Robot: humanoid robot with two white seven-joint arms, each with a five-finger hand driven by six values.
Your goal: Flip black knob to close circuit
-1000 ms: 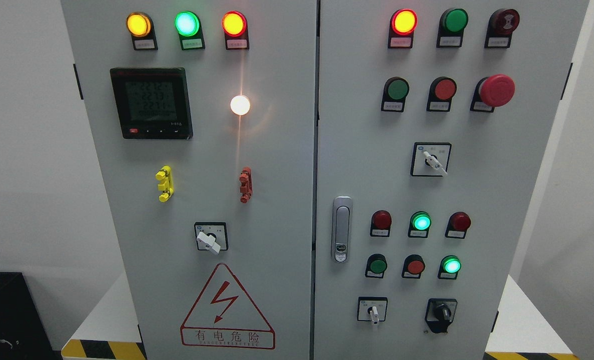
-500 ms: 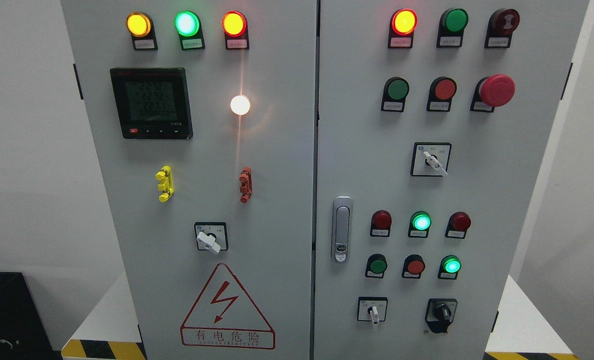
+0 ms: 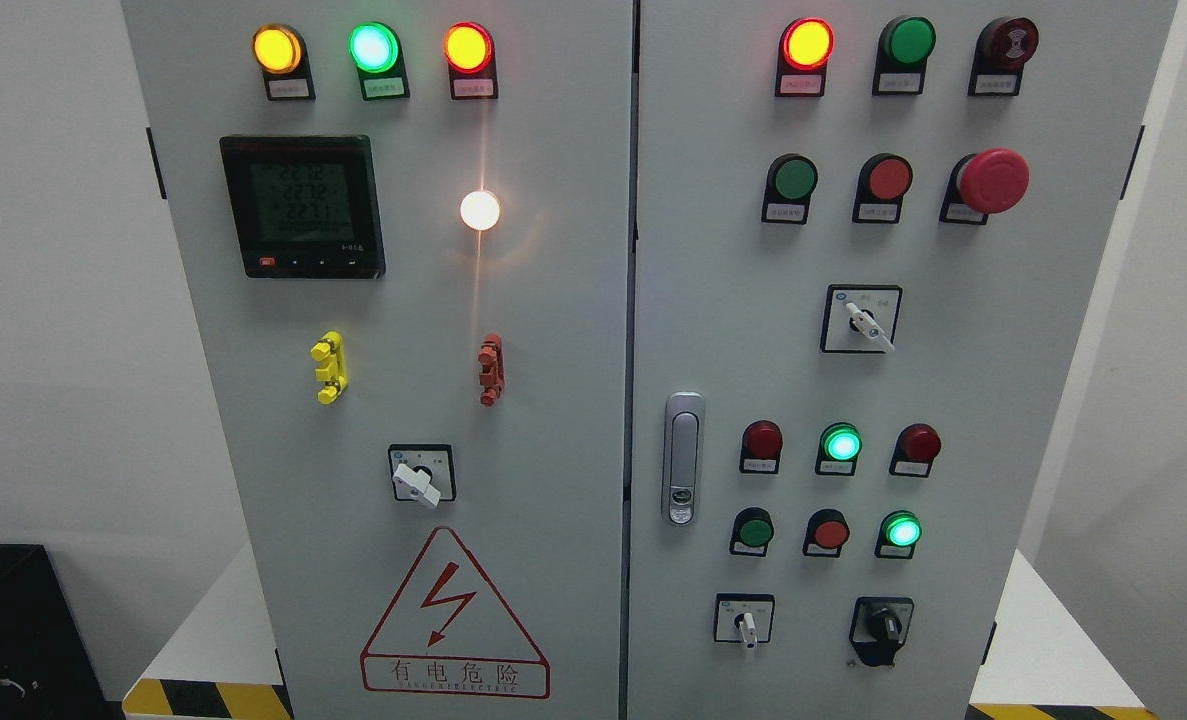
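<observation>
The black knob point(image 3: 883, 627) sits at the lower right of the grey cabinet's right door point(image 3: 963, 380), its grip standing roughly upright on a black base. Left of it is a white-handled selector switch point(image 3: 745, 622). Neither of my hands nor arms shows anywhere in the head view.
Rows of red and green buttons point(image 3: 831, 485) and lit lamps fill the right door, with a red mushroom stop button point(image 3: 993, 181) up top. A door handle point(image 3: 683, 458) sits by the centre seam. The left door carries a meter point(image 3: 302, 206), a white switch point(image 3: 419, 478) and a warning triangle point(image 3: 453, 620).
</observation>
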